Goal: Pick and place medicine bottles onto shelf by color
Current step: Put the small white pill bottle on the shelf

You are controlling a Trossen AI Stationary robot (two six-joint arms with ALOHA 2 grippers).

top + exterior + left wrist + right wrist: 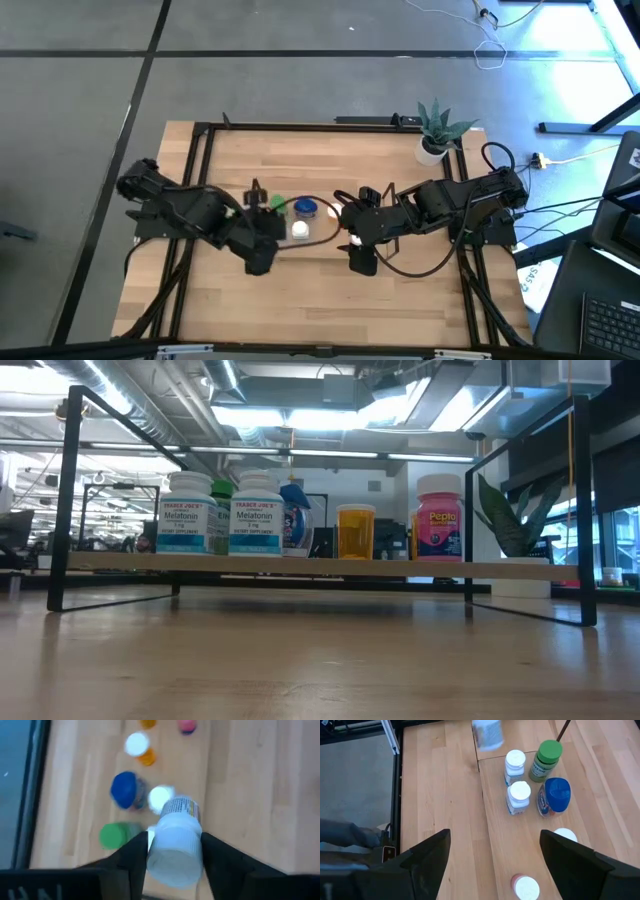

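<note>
The shelf is a light wood board in a thin dark wire frame at the table's middle. On it stand two white Melatonin bottles, a green-capped bottle, a blue-capped one, two orange ones and a pink one. My left gripper is above the shelf's near side, shut on another white-capped bottle. My right gripper hangs open and empty above the board. My left gripper pinches the white bottle between its two fingers, one on each side of its cap end. The fingers come from above and lie along the bottle. The bottle is lifted clear of the shelf, cap toward the wrist and labelled body below.
A potted green plant stands at the table's far right corner. A black frame edges the table. The shelf's upright wire ends rise at both sides. Bare wood lies along the table's near side.
</note>
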